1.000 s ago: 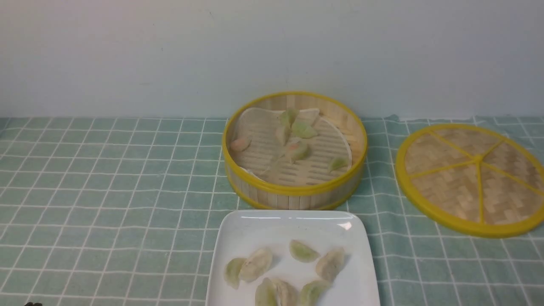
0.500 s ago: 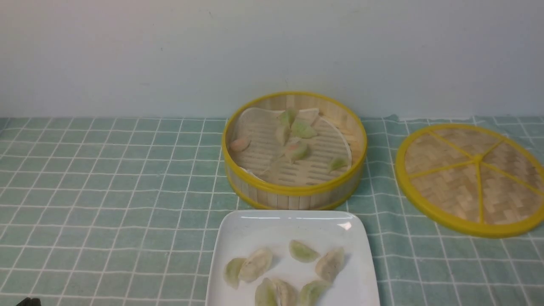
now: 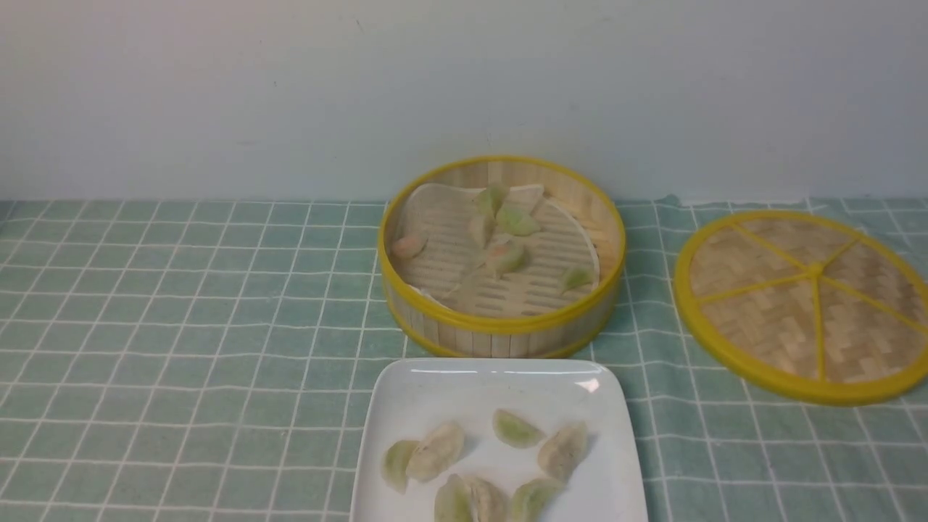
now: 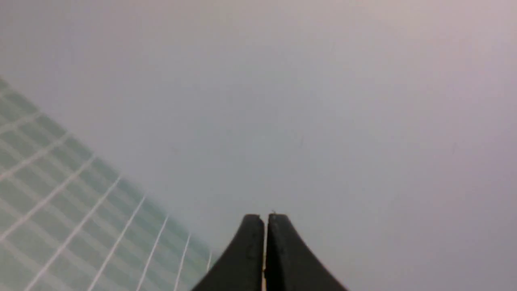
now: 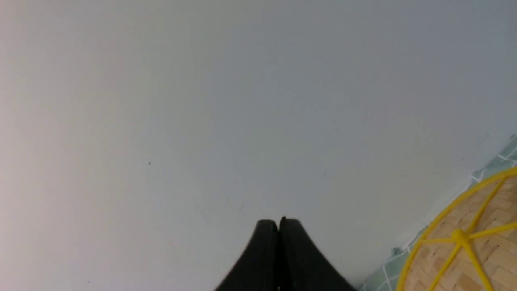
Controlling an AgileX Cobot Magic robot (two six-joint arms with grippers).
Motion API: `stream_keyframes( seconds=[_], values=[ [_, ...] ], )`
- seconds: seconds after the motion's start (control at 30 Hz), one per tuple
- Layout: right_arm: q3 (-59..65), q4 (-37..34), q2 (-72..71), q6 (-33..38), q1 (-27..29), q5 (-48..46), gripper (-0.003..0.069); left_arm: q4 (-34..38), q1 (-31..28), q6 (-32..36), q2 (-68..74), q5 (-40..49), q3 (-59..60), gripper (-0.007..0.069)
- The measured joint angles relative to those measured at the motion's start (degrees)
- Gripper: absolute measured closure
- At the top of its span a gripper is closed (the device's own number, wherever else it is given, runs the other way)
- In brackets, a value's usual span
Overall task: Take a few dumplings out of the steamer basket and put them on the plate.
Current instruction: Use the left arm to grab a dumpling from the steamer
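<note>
**Q:** Which view locates the task items?

**A:** The front view only. The steamer basket [image 3: 500, 328] stands on the bench [image 3: 181, 326], which is covered in green checked cloth. It sits at rear centre, near the wall. The plate [image 3: 493, 371] lies just in front of it; whether the two touch cannot be told.

**Q:** Where is the food?

**A:** Seven dumplings [image 3: 435, 451] lie on the near half of the plate, several of them touching. The frame edge cuts off the nearest ones. The remaining dumplings [image 3: 507, 255] lie on the white liner inside the basket, with a pinkish one toward the robot's left.

**Q:** What do the wrist views add?

**A:** The fingers, which appear in no other view. The left fingers [image 4: 250, 250] are pressed together with nothing between them. They point at the pale wall, with a corner of checked cloth to one side. The right fingers [image 5: 262, 250] are likewise closed and empty, and also face the wall.

**Q:** Is any item common to two views?

**A:** The woven lid [image 3: 805, 304]. It lies flat on the bench to the robot's right of the basket. Its yellow rim and spokes fill one corner of the right wrist view [image 5: 464, 250].
</note>
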State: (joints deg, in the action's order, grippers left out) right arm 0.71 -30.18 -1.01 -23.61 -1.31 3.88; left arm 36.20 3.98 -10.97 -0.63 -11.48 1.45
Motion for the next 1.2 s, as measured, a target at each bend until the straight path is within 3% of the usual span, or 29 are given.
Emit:
stream_keyframes(
  seconds=[0.1,0.2,0.37,0.53,0.8,0.93,1.2],
  values=[
    [-8.00,3.96,0.69,0.43,0.00,-9.00,0.0673,-0.91,0.00,0.12,0.24,0.51,-4.98,0.0631],
    [-19.46,9.35,5.09,3.65,0.00,-20.28,0.0673,-6.30,0.00,1.17,4.20,8.71,-13.56,0.0631],
    [-40.08,11.94,22.74,19.41,0.00,-46.68,0.0673,-15.52,0.00,5.47,24.80,33.82,-32.13,0.0631],
    [-53.19,9.59,39.33,32.53,0.00,-66.99,0.0673,-16.63,0.00,20.47,50.22,58.01,-49.03,0.0631],
    [-55.14,5.26,46.50,36.98,0.00,-70.09,0.0673,-12.82,2.52,35.88,74.07,63.60,-60.75,0.0631],
    [-55.24,4.58,46.57,37.60,0.00,-70.04,0.0673,-13.12,8.75,42.68,82.53,63.41,-68.41,0.0631],
    [-55.24,4.53,46.57,37.43,0.00,-69.74,0.0673,-13.12,11.48,44.30,94.36,61.93,-82.18,0.0631]
  ],
)
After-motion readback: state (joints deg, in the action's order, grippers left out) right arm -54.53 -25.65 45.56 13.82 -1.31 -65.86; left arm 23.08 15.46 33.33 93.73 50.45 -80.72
